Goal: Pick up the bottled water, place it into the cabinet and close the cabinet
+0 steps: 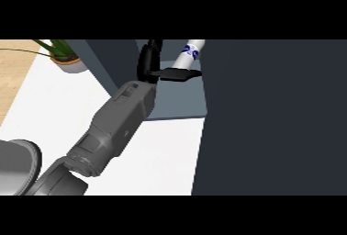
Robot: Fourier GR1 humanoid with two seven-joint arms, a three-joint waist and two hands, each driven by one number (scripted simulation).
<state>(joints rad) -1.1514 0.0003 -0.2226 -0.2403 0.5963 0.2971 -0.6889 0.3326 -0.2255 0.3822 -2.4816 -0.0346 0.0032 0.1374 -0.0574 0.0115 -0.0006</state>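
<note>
At top centre, the robot hand [163, 69] of 1 grey forearm is curled round the bottle [187, 54], holding it tilted inside the cabinet [176, 108], by its dark door [271, 119]. Letting go at this tilt could topple the bottle. A plant [64, 57] stands on the surface [54, 114].

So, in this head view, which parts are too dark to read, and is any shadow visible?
In the head view, the dark open cabinet door is a flat featureless mass; the black robot hand merges with the cabinet interior beside the white blue-labelled water bottle; the white counter is evenly lit, with no clear shadow.
</note>
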